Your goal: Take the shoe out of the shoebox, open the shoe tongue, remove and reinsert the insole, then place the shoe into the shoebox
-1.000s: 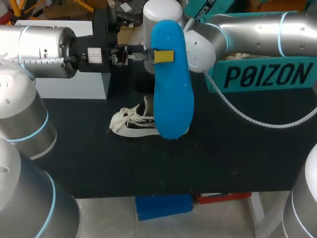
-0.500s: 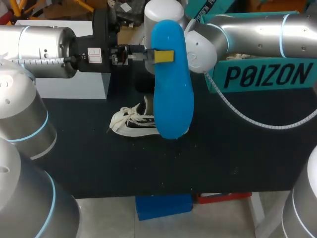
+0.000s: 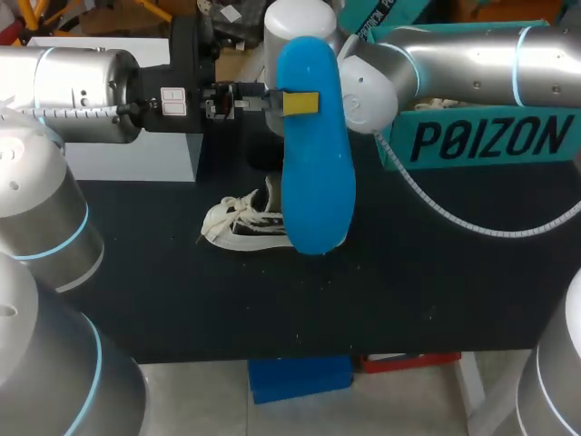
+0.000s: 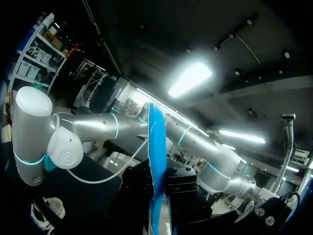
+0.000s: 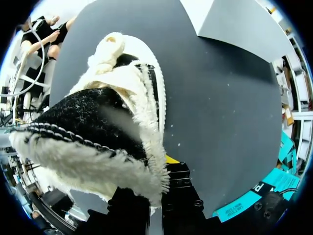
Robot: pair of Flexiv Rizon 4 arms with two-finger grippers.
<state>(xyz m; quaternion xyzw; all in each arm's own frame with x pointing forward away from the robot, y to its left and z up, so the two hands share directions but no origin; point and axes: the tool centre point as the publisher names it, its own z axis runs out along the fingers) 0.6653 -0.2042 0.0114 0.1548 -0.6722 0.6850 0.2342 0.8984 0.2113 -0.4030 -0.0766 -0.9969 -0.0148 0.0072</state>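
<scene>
Between the left gripper's (image 3: 300,103) closed fingers, the blue insole (image 3: 316,182) was pinched above the table (image 3: 436,291), its long axis crosswise to them. The shoe (image 5: 107,122) lay on the table ahead of the right gripper (image 5: 164,169), toe pointing away from it; that gripper's hold could not be told. Nothing had shifted from the earlier frames.

Bright, even light — faint shadows.

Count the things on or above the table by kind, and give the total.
shoe: 1
insole: 1
shoebox: 1
white box: 1
Total: 4
</scene>
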